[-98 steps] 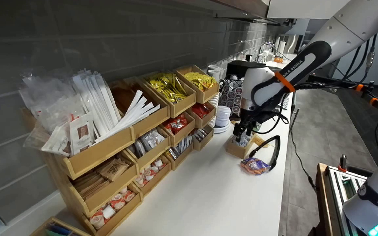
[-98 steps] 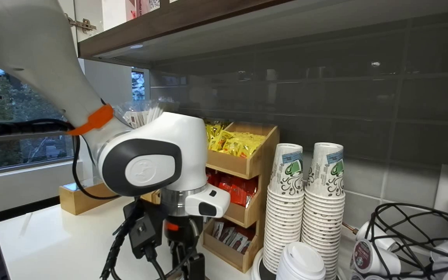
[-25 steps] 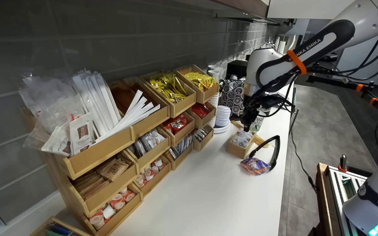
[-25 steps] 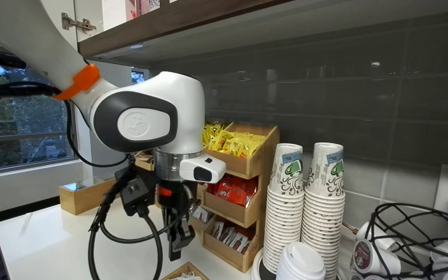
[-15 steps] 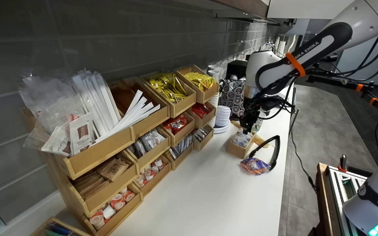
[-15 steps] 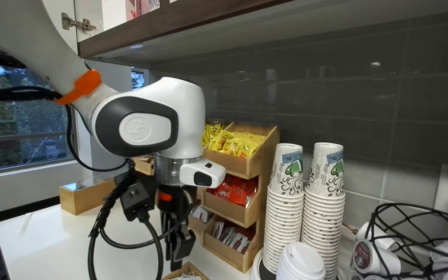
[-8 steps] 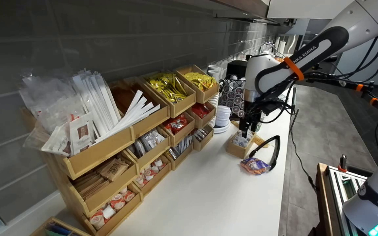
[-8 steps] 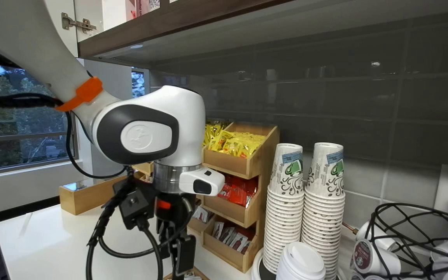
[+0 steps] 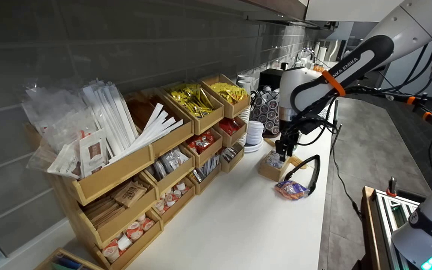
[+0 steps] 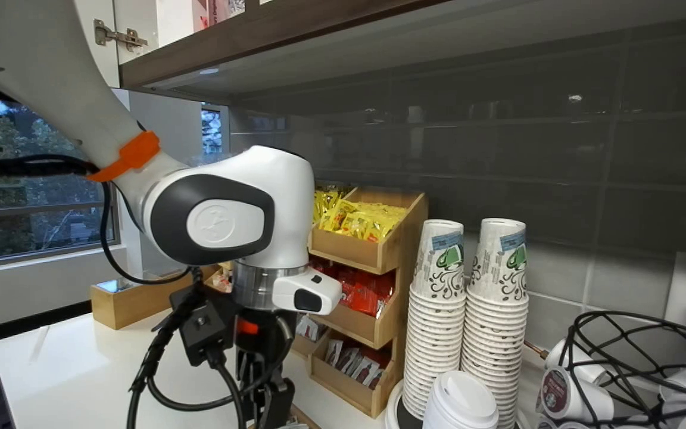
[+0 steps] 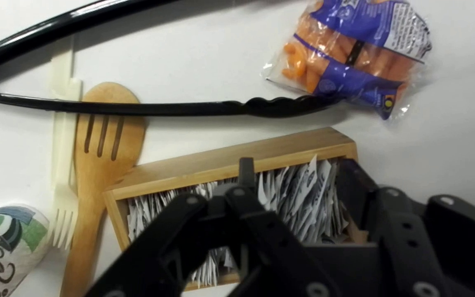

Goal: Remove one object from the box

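The box (image 9: 269, 173) is small, tan and wooden, and stands on the white counter. It shows in the wrist view (image 11: 229, 160), filled with thin white-and-grey paper packets (image 11: 303, 198) standing on edge. In an exterior view only a bit of its rim (image 10: 305, 417) shows. My gripper (image 11: 297, 171) is open. Its fingers are spread above the right end of the box, with packets showing between them. It points down at the box in both exterior views (image 9: 283, 154) (image 10: 270, 411). Nothing is seen held. Whether the tips touch the packets cannot be told.
Black tongs (image 11: 179, 109) and a bag of carrots (image 11: 353, 53) lie beside the box. A wooden slotted spatula (image 11: 107, 128), a pale plastic fork (image 11: 63, 173) and a paper cup (image 11: 6, 247) are close by. The tiered rack (image 9: 178, 161) and stacked cups (image 10: 435, 333) stand along the wall.
The gripper was low at the box 6.5 s ago and higher above it 1.7 s ago. Since then it has come down steadily toward the packets. The box has not moved.
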Robot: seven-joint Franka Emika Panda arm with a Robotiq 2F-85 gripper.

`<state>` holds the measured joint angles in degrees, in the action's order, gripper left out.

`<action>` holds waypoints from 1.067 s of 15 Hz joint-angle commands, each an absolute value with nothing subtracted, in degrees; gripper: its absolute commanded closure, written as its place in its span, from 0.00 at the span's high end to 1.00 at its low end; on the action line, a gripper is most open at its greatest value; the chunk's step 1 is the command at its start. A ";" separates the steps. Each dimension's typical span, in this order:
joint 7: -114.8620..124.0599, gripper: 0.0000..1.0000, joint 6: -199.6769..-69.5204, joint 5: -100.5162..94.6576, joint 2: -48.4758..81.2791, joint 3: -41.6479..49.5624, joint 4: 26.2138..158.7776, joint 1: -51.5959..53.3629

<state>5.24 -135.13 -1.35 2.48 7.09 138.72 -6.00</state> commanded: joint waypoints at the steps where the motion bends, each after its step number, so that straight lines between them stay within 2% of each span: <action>1: 6.09 0.27 -134.29 -2.51 3.24 6.98 138.80 -6.07; 3: 6.29 0.21 -134.54 -2.54 3.67 6.98 138.77 -6.02; 4: 6.43 0.08 -134.78 -2.49 3.91 6.97 138.75 -5.99; 5: 6.48 0.04 -134.84 -2.46 4.10 6.98 138.71 -5.98; 8: 6.74 0.00 -135.18 -2.49 4.63 6.99 138.59 -5.94; 9: 6.69 0.16 -135.16 -2.41 4.73 7.00 138.54 -5.95; 10: 6.75 0.26 -135.26 -2.43 4.83 7.01 138.51 -5.94; 13: 6.70 0.45 -135.30 -2.40 4.90 7.02 138.41 -5.95; 14: 6.59 0.47 -135.27 -2.32 4.87 7.02 138.39 -5.96; 16: 6.60 0.38 -135.39 -2.28 4.97 7.02 138.32 -5.96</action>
